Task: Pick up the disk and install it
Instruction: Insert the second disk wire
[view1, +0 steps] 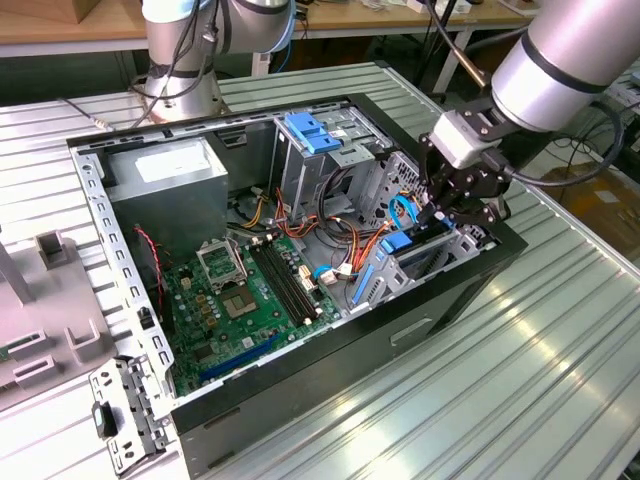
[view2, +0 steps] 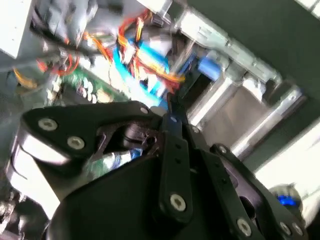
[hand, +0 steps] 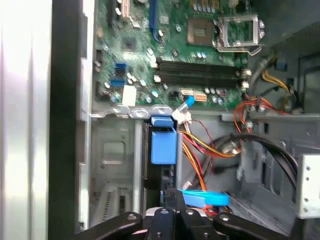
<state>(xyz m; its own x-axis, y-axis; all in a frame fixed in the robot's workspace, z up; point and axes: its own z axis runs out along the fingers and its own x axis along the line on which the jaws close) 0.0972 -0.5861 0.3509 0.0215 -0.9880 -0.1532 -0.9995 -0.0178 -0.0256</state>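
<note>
No text, label, number or sign can be read anywhere, the pale sticker on the grey metal power supply box (view1: 172, 163) beside the green motherboard (view1: 240, 300) is blank at this view, print on that motherboard in the first wrist view (hand: 190, 55) too small to make out, nothing legible on the black open computer case (view1: 330, 350) around it
</note>
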